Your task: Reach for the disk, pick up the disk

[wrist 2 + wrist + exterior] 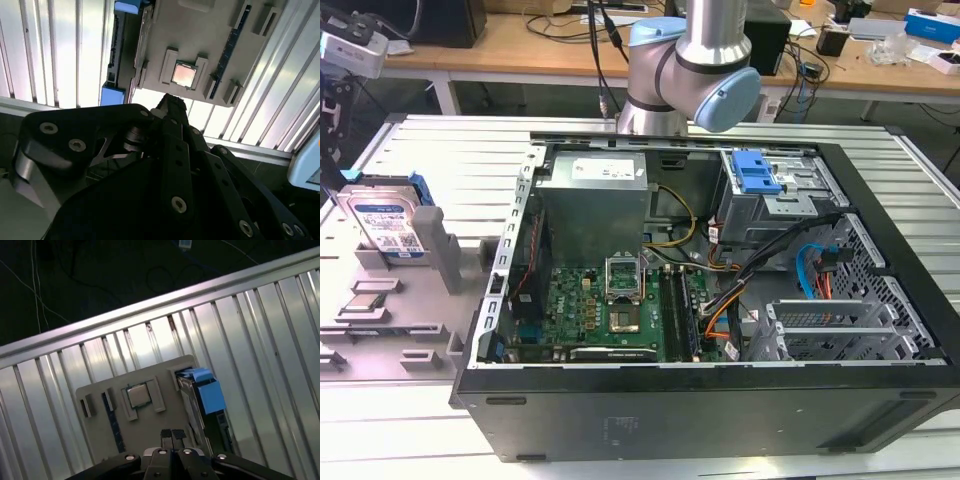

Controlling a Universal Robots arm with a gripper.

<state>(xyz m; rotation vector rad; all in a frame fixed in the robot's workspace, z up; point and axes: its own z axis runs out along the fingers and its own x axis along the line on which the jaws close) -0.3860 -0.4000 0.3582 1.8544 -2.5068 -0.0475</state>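
Hovering well above the grey holder tray [150, 427] on the ribbed tabletop [260, 340], w/ the gripper [172, 434] pinched tip-to-tip and carrying nothing. Below and off to one side of the tips: the disk [189, 405], standing on edge in the tray's end slot, blue bracket [207, 390] on the side away from the gripper, CPU chip [138, 395] flat in its nest just beside. Prob. best to spread the gripper wide first, up here, not on the way down. Then slide sideways till centred over the disk's top edge, approx. mid-length, and turn the wrist so as to pinch across the thin dimension, flat face to flat face. Drop straight, no slant, to avoid clipping the slot walls or the chip nest. Avoid pinching plastic alone; prob. flexes or slips. Close firmly, lift vertical until clear of the slot.
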